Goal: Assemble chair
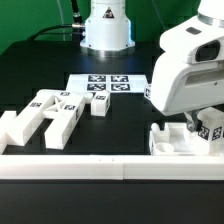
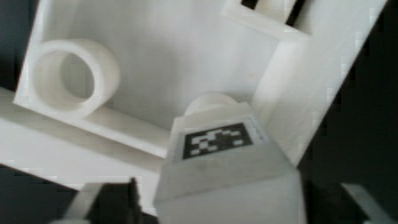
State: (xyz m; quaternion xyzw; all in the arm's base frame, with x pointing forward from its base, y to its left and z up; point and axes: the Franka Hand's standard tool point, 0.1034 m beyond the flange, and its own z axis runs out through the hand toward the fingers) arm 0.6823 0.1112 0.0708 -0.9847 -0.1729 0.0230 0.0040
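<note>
My gripper (image 1: 206, 124) is at the exterior view's right, closing on a white tagged chair bar (image 1: 212, 130). In the wrist view the bar (image 2: 221, 160) fills the space between my fingers (image 2: 118, 205), its tag facing the camera. The bar is just over a white chair plate (image 2: 169, 60) that has a round ring (image 2: 71, 75) and slots. That plate (image 1: 178, 141) lies against the front rail at the right. Several more white tagged chair parts (image 1: 50, 112) lie in a cluster at the left.
The marker board (image 1: 103, 84) lies flat at the middle back, in front of the arm's base (image 1: 106, 30). A long white border rail (image 1: 90, 167) runs along the front edge. A small white block (image 1: 100, 104) stands near the marker board.
</note>
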